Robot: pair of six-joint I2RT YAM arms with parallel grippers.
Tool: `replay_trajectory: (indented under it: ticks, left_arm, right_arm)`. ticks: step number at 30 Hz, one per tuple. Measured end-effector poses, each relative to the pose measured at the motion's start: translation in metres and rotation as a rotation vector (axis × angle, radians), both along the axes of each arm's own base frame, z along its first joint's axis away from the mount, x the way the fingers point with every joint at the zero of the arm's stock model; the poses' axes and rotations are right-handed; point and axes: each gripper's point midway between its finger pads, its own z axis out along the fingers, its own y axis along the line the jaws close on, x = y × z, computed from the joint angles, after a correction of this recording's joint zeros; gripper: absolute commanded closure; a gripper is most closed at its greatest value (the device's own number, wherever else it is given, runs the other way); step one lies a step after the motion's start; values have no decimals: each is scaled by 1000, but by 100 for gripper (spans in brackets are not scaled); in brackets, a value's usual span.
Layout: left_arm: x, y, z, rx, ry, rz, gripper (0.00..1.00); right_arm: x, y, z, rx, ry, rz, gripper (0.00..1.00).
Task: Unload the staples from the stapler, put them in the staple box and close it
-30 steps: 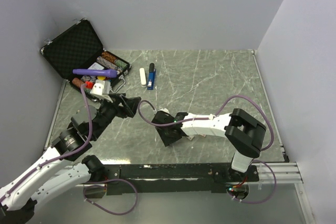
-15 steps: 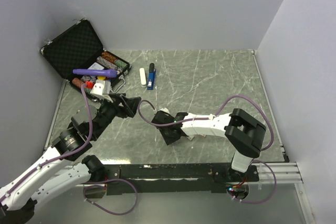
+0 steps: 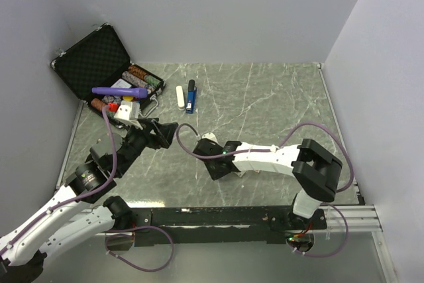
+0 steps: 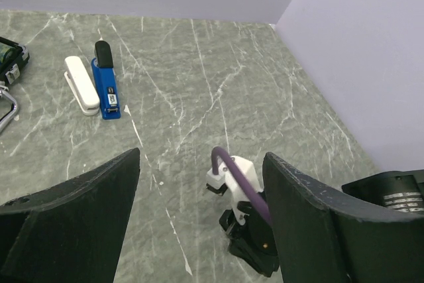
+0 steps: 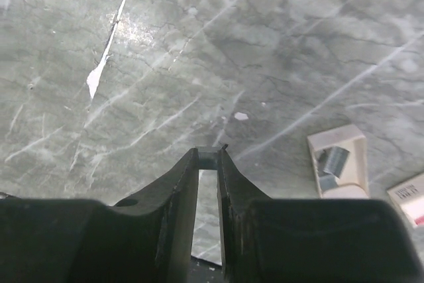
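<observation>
Right wrist view: the right gripper (image 5: 209,156) has its jaws almost together, a small strip of staples held between. The left gripper (image 4: 199,164) gapes wide, empty. The small blue stapler with black top (image 4: 106,81) lies untouched near the far edge of the grey marble worktop (image 4: 265,64), just beside a white oblong bar (image 4: 81,84). Lifting the strip seems the step in hand; next, the right claw must carry it to the small open box and let go.
</observation>
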Motion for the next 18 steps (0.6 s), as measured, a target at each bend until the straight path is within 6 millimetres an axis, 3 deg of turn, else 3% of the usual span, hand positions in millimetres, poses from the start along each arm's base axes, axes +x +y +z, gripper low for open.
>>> replay_trajectory:
  ticks: [9,18]
  left_arm:
    - [1,-1,-2,5,5,0,21]
    - [2,-3,-5,13,13,-4,20]
  right_arm:
    - [4,-17,21,8,-61,-36,77]
    - [9,-55,23,-17,-82,-118,77]
